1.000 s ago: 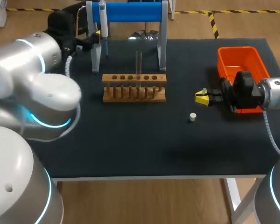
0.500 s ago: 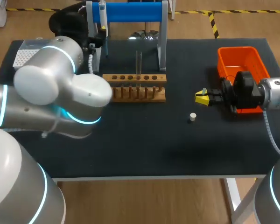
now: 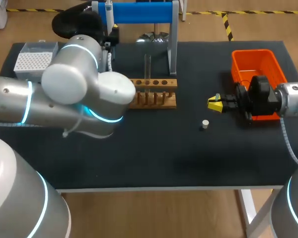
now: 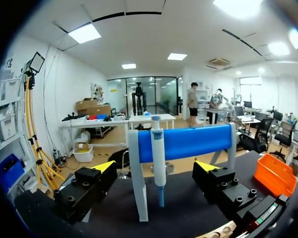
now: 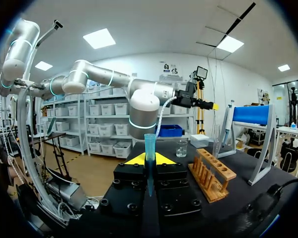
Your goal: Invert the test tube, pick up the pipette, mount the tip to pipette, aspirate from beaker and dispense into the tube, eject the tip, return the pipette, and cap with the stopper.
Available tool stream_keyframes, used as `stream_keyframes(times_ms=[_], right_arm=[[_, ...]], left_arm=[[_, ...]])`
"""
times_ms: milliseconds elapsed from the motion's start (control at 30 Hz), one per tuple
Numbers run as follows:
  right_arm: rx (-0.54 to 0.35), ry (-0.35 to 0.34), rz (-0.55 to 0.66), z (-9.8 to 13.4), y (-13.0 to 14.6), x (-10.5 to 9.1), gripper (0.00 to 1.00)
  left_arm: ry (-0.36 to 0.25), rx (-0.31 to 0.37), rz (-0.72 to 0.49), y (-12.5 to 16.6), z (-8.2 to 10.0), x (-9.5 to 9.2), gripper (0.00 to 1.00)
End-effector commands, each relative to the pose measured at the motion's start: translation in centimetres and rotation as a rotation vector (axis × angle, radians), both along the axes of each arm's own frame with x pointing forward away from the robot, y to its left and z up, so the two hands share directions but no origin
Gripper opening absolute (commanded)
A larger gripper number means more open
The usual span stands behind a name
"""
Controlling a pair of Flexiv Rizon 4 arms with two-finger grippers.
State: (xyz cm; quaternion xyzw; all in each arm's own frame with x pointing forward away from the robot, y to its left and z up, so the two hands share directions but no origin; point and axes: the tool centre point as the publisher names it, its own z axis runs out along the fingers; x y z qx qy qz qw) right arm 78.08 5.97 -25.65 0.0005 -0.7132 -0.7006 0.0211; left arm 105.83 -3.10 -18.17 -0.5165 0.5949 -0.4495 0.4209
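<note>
Now left arm (image 3: 84, 84) has swung in to the far stand (image 4: 188, 141); left end effector (image 4: 155, 166) wide open astride pipette (image 4: 158, 144), ungrasped, pickup likely next; right end effector (image 5: 148, 158) clamped on blue tip (image 5: 149, 144).

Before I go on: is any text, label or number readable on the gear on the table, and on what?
No text on the table's things can be read.
Pipette: nothing legible on its body.
Beaker: any markings are too blurred to read.
Wooden rack, orange bin, tip box, blue tip in the right gripper: no marks visible.
</note>
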Motion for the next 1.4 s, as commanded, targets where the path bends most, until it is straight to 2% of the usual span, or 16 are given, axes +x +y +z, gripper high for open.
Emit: stream_keyframes(times_ms=[33, 333, 400, 667, 767, 1167, 1233, 1400], right_arm=[[-0.002, -0.001, -0.001, 0.0, 0.0, -0.1, 0.0], [-0.002, -0.001, -0.001, 0.0, 0.0, -0.1, 0.0], [-0.002, -0.001, -0.001, 0.0, 0.0, -0.1, 0.0], [-0.002, -0.001, -0.001, 0.0, 0.0, -0.1, 0.0], [-0.002, -0.001, -0.001, 0.0, 0.0, -0.1, 0.0], [-0.002, -0.001, -0.001, 0.0, 0.0, -0.1, 0.0], [-0.002, -0.001, -0.001, 0.0, 0.0, -0.1, 0.0], [-0.002, -0.001, -0.001, 0.0, 0.0, -0.1, 0.0]], left_arm=[[0.007, 0.019, 0.016, -0.6, 0.0, 1.6, 1.0], [0.005, 0.016, -0.039, -1.8, -0.1, 3.7, 0.98], [0.007, 0.015, -0.047, -2.0, -0.3, 4.1, 0.89], [0.006, -0.004, -0.076, -2.5, -0.7, 6.1, 0.71], [0.012, -0.001, -0.084, -2.8, -0.8, 6.8, 0.71], [0.009, 0.009, -0.073, -2.9, -1.3, 8.1, 0.63], [0.005, 0.008, -0.07, -2.9, -1.4, 8.2, 0.59], [-0.011, 0.005, -0.059, -3.0, -1.6, 8.5, 0.55]])
